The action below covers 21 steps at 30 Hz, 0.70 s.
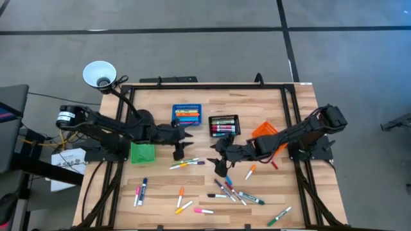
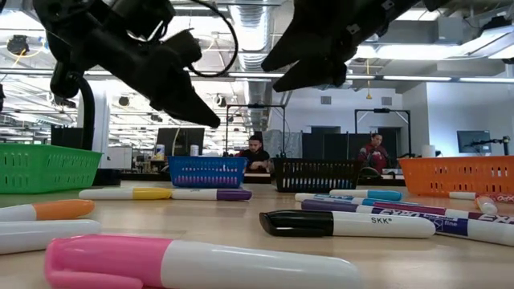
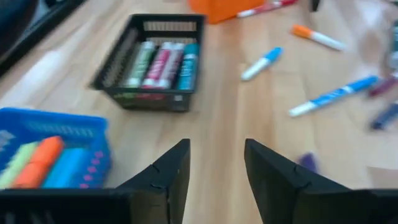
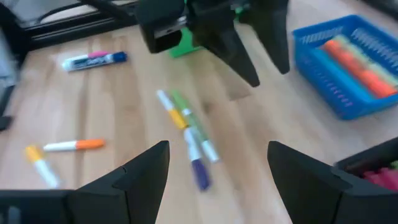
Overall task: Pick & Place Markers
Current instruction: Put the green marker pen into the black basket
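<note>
Many markers lie flat and scattered on the wooden table: a yellow and purple pair (image 1: 187,164), a cluster (image 1: 234,192) toward the near edge, a pair (image 1: 140,191) at the left, and a pink-capped one (image 2: 201,265) closest to the low camera. My left gripper (image 1: 183,150) hangs open above the table between the green bin and the black bin, with nothing between its fingers (image 3: 214,168). My right gripper (image 1: 221,165) is open too, hovering over the yellow, green and purple markers (image 4: 186,127), its fingers spread wide (image 4: 217,168). The two grippers face each other, a short way apart.
Four small bins stand toward the far side: green (image 1: 142,153), blue (image 1: 187,115) with markers inside, black (image 1: 224,125) with markers inside, and orange (image 1: 264,131). A lamp (image 1: 99,74) stands at the far left corner. People sit in the room behind (image 2: 255,152).
</note>
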### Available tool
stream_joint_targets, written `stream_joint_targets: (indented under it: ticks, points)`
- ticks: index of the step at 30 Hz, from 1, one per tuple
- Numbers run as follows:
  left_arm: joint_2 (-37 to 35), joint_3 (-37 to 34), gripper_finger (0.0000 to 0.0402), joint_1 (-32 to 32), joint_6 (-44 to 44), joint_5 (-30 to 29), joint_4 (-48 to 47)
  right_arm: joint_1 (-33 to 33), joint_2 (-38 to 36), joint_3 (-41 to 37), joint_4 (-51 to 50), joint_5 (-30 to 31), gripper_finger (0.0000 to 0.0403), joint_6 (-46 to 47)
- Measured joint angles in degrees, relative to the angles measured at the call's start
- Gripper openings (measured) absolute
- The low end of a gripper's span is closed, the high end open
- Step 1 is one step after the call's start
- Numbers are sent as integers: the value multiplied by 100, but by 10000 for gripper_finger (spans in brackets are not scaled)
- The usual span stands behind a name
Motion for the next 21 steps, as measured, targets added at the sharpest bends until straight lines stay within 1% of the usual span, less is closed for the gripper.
stream_joint_targets:
  ticks: [5,8,11,13,16,21]
  points:
    - [0,0,145,-151,3,-13,38,185,0,0,-93,-793,265,22]
    - [0,0,144,-150,-156,-13,38,426,0,0,-417,-1308,265,26]
    - [0,0,144,-148,-246,-16,37,734,0,0,-866,-1615,265,213]
    - [0,0,144,-150,-246,-17,36,993,0,0,-1119,-1756,265,393]
    - [0,0,144,-136,-246,-15,36,1441,0,0,-1486,-1811,265,791]
    - [0,0,144,-128,-246,-17,38,2092,0,0,-2214,-1803,265,1839]
